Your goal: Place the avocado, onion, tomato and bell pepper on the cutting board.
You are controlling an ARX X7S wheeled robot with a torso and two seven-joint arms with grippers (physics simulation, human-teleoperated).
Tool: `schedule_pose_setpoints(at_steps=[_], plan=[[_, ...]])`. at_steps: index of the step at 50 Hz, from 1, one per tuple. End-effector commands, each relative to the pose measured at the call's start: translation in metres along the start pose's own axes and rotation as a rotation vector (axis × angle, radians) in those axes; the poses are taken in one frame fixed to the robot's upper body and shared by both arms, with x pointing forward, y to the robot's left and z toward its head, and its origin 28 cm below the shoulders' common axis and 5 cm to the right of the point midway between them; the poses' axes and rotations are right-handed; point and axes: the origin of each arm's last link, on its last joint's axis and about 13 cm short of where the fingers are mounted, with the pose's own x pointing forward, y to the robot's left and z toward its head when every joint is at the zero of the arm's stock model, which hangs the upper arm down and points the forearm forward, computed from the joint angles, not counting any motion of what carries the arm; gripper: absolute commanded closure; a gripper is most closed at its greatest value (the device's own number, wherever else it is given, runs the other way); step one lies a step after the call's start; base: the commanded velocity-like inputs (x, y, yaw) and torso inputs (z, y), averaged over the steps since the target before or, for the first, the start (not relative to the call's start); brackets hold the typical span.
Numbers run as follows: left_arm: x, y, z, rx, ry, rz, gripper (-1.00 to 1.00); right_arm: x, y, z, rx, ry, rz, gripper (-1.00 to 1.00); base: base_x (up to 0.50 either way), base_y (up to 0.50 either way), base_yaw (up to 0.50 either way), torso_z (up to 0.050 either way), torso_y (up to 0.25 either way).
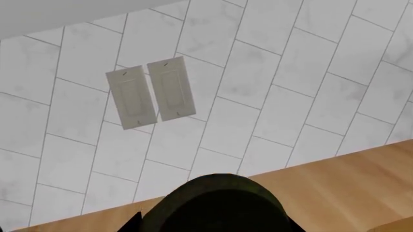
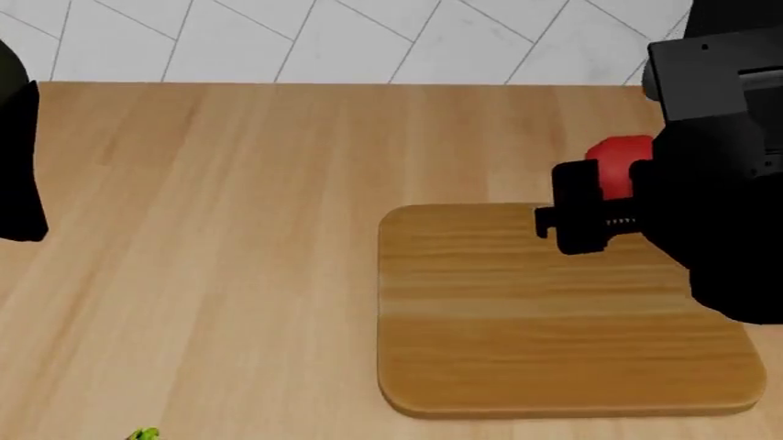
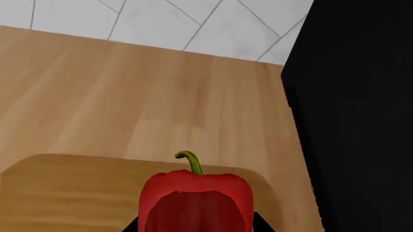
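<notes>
The right gripper [image 2: 600, 197] has the bell pepper [image 3: 195, 200] clamped between its fingers, held over the back right corner of the cutting board [image 2: 551, 321]. The pepper's a lumpy, lobed red thing with a short curved olive-green stem poking up. In the head view only a bit of red shows past the black gripper body.

The board is a light brown wooden slab with rounded corners and clear grain running side to side, lying flat on the wooden counter [image 2: 220, 229] toward its right side, with nothing resting on its surface. Behind the counter is a wall of white marbled tile [image 1: 290, 72] laid in a herringbone pattern, with two pale rectangular switch plates [image 1: 152, 92] side by side.

The left gripper [image 1: 216, 212] is closed around the avocado [image 1: 219, 198], a dark, matte rounded shape filling the space between its fingers, held above the counter near the wall.
</notes>
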Motion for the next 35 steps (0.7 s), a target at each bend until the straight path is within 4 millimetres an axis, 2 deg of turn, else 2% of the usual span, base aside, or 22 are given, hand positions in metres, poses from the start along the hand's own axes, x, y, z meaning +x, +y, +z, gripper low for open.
schedule_pose_setpoints(at_steps=[1,12,13,24,35], plan=[[0.0,0.0,0.002,-0.041,-0.029,-0.013,1.0,0.011,0.006,-0.009,-0.017,-0.002,0.04,1.0,0.0,0.0,0.0,0.0,0.0],[-0.001,0.0,0.002,-0.041,-0.03,-0.011,1.0,0.009,0.006,-0.01,-0.02,-0.001,0.036,1.0,0.0,0.0,0.0,0.0,0.001],[-0.001,0.0,0.003,-0.041,-0.031,-0.011,1.0,0.008,0.006,-0.009,-0.025,-0.004,0.033,-1.0,0.0,0.0,0.0,0.0,0.0],[-0.002,0.001,0.002,-0.044,-0.03,-0.008,1.0,-0.001,0.006,-0.003,-0.044,-0.027,0.02,-1.0,0.0,0.0,0.0,0.0,0.0],[0.0,0.0,0.0,-0.04,-0.022,-0.015,1.0,-0.036,0.007,0.002,-0.086,-0.125,-0.009,-1.0,0.0,0.0,0.0,0.0,0.0]])
